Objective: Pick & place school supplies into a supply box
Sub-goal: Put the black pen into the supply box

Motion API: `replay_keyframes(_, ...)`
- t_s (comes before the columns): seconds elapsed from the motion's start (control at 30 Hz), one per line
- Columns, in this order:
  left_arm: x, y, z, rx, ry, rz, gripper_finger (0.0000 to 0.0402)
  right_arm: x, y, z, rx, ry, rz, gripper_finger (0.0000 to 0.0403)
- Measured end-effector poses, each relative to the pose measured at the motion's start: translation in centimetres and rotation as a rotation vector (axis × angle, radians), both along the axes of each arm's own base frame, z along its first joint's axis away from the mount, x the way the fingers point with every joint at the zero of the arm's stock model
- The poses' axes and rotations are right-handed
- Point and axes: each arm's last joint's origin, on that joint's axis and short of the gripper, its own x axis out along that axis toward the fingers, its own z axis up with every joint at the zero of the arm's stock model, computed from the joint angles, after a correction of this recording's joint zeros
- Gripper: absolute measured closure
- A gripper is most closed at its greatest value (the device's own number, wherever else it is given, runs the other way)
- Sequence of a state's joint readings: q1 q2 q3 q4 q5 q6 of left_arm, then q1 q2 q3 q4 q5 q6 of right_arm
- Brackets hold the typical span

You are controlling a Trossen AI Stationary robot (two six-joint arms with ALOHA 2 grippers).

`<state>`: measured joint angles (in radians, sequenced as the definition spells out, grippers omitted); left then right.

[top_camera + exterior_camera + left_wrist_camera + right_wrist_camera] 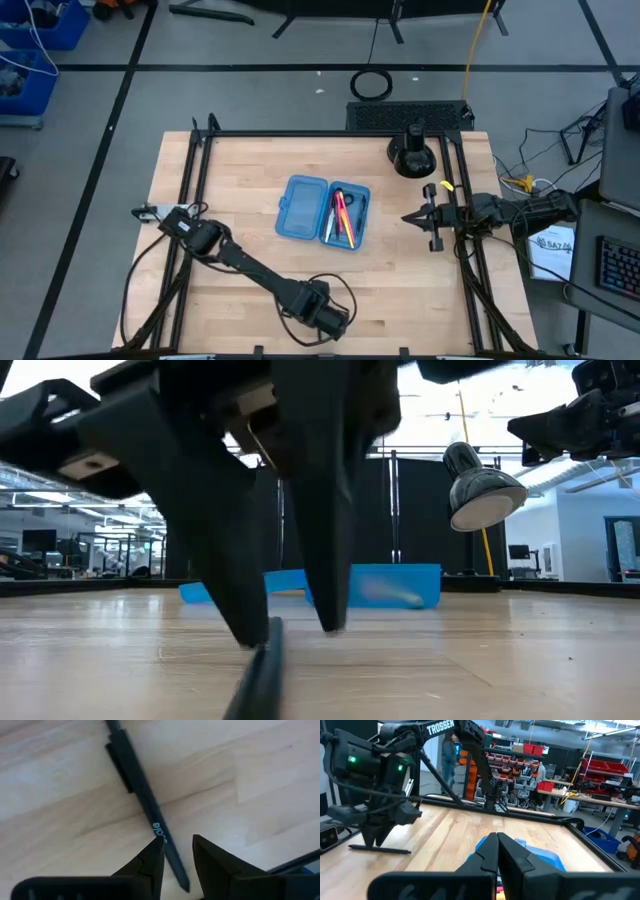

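A black pen [142, 795] with white print lies flat on the wood near the table's near edge. My left gripper [177, 847] hangs over it, pointing down and open, one finger on each side of the pen's lower part. In the low view its fingertips [290, 630] stand just above the table. From above, the gripper [330, 318] hides the pen. The translucent blue supply box [323, 210] lies open mid-table, with pink, yellow and dark supplies [343, 215] in its right half. My right gripper [410, 217] hovers shut by the right edge.
A black round stand [413, 155] sits at the far right corner of the table, with a lamp head [480, 490] on it. Black frame rails [195, 170] run along the table's left and right sides. Bare wood lies between the box and the left gripper. People stand far off in the room.
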<state>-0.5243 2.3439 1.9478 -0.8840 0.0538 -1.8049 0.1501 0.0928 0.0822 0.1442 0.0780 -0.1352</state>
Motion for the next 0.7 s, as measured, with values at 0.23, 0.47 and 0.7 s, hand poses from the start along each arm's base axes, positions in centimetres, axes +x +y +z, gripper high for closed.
replay_keyframes(0.23,-0.5,-0.2,-0.6,0.011,0.057,-0.013,0.0296,0.0,0.0,0.0,-0.005,0.001,0.000,0.0403)
replay_keyframes(0.47,-0.7,-0.9,-2.9,0.021,0.112,-0.064,0.0296,0.0,0.0,0.0,-0.006,-0.004,-0.001,0.0403)
replay_keyframes(0.7,-1.6,-1.1,-4.1,0.082,0.193,-0.141,0.0296,0.0,0.0,0.1,-0.006,-0.006,0.000,0.0403)
